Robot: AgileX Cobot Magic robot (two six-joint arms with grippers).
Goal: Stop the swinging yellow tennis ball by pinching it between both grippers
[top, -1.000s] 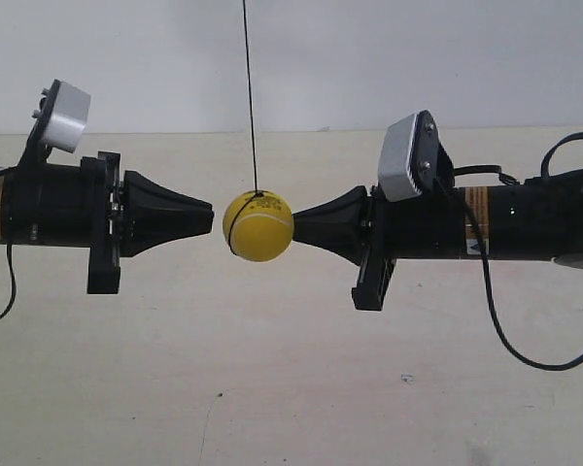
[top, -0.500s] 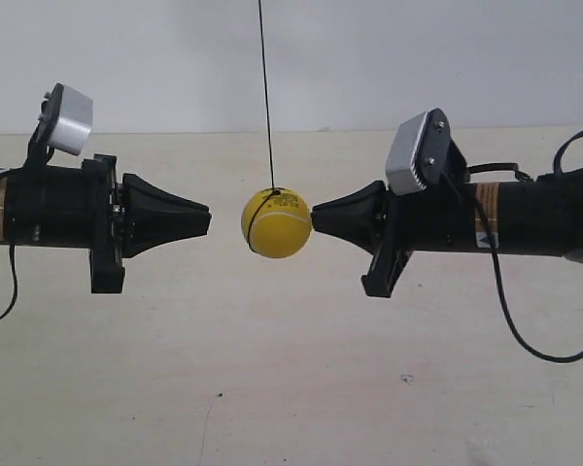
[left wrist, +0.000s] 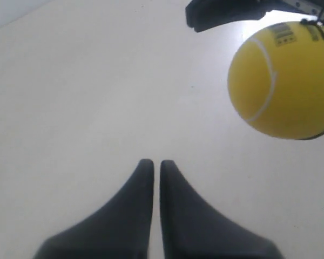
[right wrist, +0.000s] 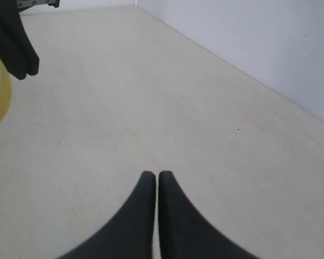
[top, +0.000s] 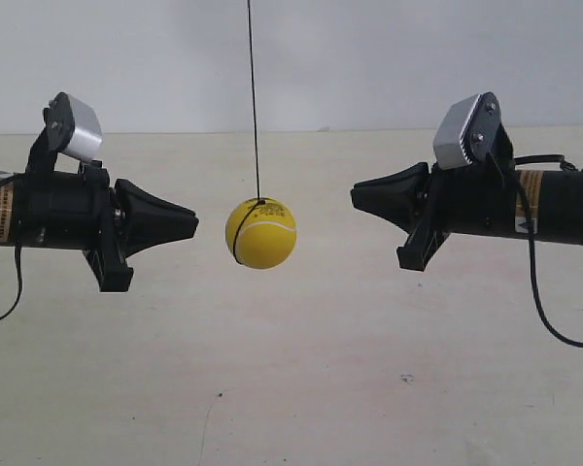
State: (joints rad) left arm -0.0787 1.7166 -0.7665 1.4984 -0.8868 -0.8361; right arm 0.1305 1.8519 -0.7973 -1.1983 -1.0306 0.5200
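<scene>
The left pincer (left wrist: pixel 152 163) is pressed together, its two black fingers parted by only a thin slit, and it grips nothing. The right pincer (right wrist: pixel 151 175) is closed the same way, also empty. Neither touches anything.

The yellow tennis ball (top: pixel 260 233) hangs in open air between them on a thin black string (top: pixel 254 97) that runs up to 12 o'clock, above the pale desk (top: pixel 301 388). From the ball, the arm at the exterior view's left (top: pixel 58 209) points in from 9 o'clock, its tip near the ball but apart from it. The arm at the exterior view's right (top: pixel 525 204) comes from about 2 o'clock. Its tip is farther off and sits higher than the ball's middle.

The likely failures come from this uneven setup. If both arms close at the same pace, the nearer tip would probably strike first and knock the ball away instead of trapping it. The higher tip could meet the upper curve and push the ball down or sideways. Narrow cone tips on a round ball leave little margin, so an off-centre squeeze may make it pop out and swing wider.
</scene>
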